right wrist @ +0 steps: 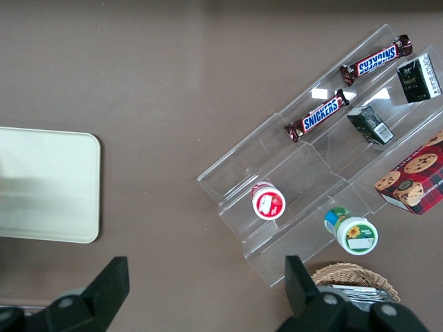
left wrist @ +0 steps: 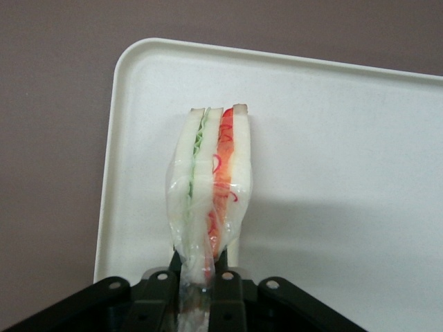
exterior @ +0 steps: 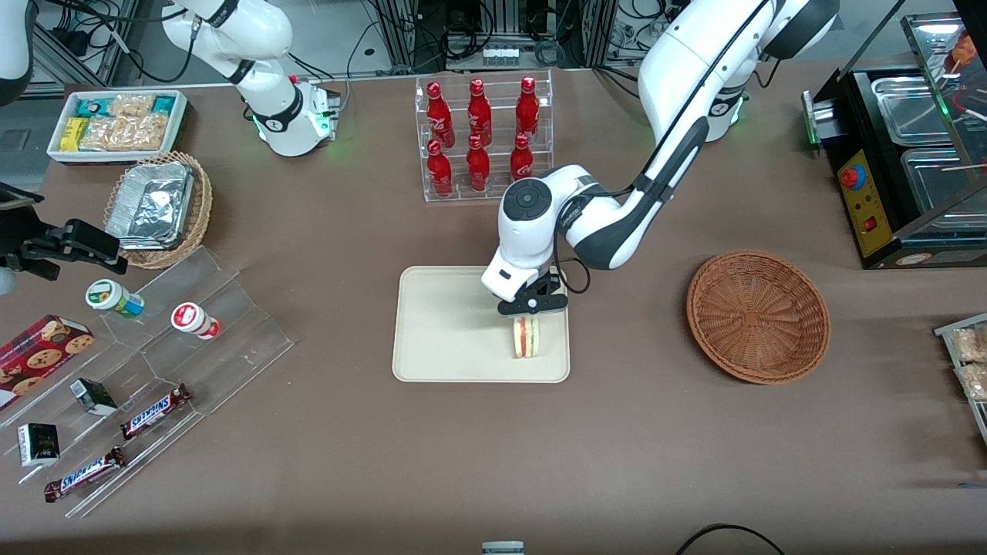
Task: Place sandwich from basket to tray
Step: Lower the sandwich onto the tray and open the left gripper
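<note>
My left gripper (exterior: 530,312) is shut on the sandwich (exterior: 527,337), a plastic-wrapped wedge of pale bread with green and red-orange filling. It pinches the wedge's narrow wrapped end (left wrist: 197,266), and the sandwich (left wrist: 211,180) hangs edge-up below the fingers. It is over the cream tray (exterior: 447,324), at the tray's corner (left wrist: 138,62) nearest the front camera on the working arm's side. Whether it rests on the tray (right wrist: 41,183) I cannot tell. The reddish-brown basket (exterior: 759,316) sits empty, toward the working arm's end of the table.
A clear rack of red bottles (exterior: 482,139) stands just past the tray, farther from the front camera. Toward the parked arm's end are an acrylic stepped stand (exterior: 193,324) with snacks, a tan basket of foil containers (exterior: 158,208) and a white snack bin (exterior: 116,123).
</note>
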You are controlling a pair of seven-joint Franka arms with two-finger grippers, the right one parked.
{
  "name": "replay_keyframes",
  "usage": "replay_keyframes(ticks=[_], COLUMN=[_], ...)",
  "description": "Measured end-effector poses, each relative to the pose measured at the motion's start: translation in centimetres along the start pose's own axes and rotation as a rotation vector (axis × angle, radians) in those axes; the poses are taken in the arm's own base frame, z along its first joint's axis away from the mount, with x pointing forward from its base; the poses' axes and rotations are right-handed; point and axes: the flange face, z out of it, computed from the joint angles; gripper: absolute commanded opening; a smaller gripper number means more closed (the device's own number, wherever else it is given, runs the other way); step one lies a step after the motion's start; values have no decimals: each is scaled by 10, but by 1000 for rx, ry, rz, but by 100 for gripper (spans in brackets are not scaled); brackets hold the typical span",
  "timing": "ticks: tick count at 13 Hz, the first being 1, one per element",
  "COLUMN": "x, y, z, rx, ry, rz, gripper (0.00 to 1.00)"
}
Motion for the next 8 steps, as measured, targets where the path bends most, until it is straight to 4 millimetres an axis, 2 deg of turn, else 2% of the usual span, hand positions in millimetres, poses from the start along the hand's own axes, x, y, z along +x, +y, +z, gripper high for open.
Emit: replay_keyframes(ticks=[1,2,5,7,8], x=[0,0,5,13,16], y=[0,0,1,-2,-4], z=[2,2,-3,-17,-30], rx=[2,6,1,20,45], ry=[3,8,23,30,33], rz=[2,6,-6,-58,-90], gripper=[97,100,100,100,100])
